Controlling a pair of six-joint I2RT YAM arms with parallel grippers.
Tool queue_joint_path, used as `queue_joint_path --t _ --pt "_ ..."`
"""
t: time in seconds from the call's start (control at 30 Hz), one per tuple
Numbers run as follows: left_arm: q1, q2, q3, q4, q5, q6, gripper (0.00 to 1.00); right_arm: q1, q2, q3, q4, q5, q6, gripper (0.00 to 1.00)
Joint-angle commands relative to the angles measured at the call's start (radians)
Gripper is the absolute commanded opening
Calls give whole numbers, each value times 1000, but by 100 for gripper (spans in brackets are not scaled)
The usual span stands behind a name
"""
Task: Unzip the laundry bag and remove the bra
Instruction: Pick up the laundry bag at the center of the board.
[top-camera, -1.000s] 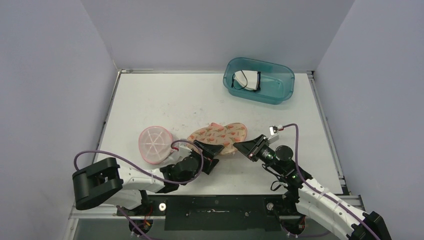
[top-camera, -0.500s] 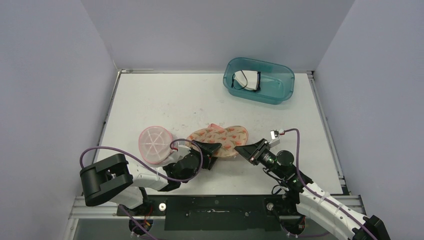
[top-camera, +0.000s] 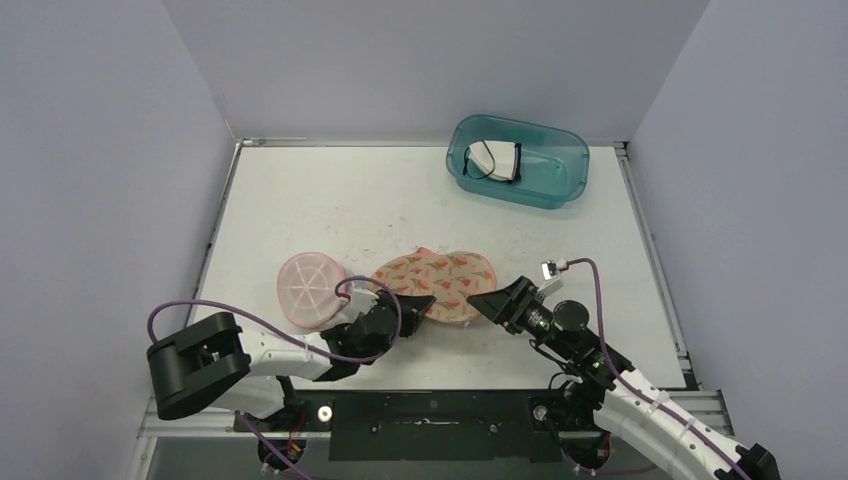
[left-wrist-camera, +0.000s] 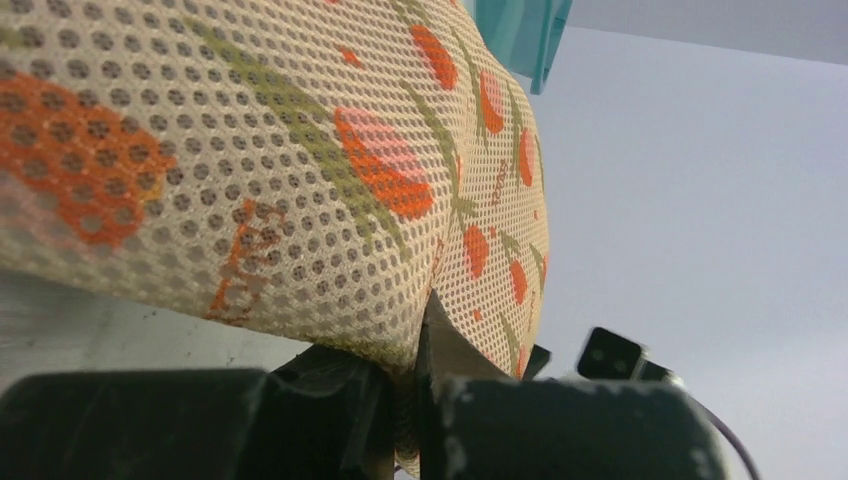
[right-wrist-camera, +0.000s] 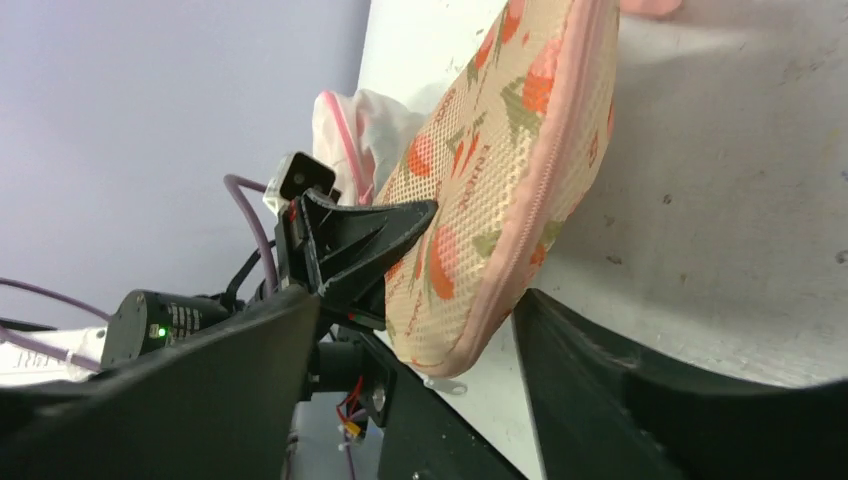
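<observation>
Puffy mesh laundry bag (top-camera: 437, 283) mid-frame, orange flower print, pink trim; left claw (top-camera: 417, 303) clenched on its honeycomb edge, right claw (top-camera: 482, 300) open around the rounded end.

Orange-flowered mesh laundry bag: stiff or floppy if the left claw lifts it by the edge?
Probably semi-stiff: the orange-flowered mesh laundry bag holds a domed shape rather than lying flat. Likely light, being open mesh. The left claw pinches only its edge, so it may swing.

Overhead camera looked down from behind; wrist cameras faced closely across the laundry bag (top-camera: 440, 280) between left gripper (top-camera: 420, 302) and right gripper (top-camera: 480, 299).
</observation>
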Motion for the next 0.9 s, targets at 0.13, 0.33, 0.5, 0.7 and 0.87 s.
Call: queue_joint_path --t 0.13,0.33,0.5,0.7,0.87 --pt "5 -184 179 -452 -116 159 0 8 -50 270 -375 136 -367 100" --pt "13 -180 490 -877 -230 416 0 7 -54 368 -498 266 -547 90" --pt "15 -41 852 -1222 -377 694 0 8 -61 376 -495 419 -477 90" --pt "1 95 1120 -1497 -512 867 0 7 -108 242 -256 356 -403 90" --pt "8 115 1202 -1647 -490 765 0 8 -41 236 -110 138 -565 90"
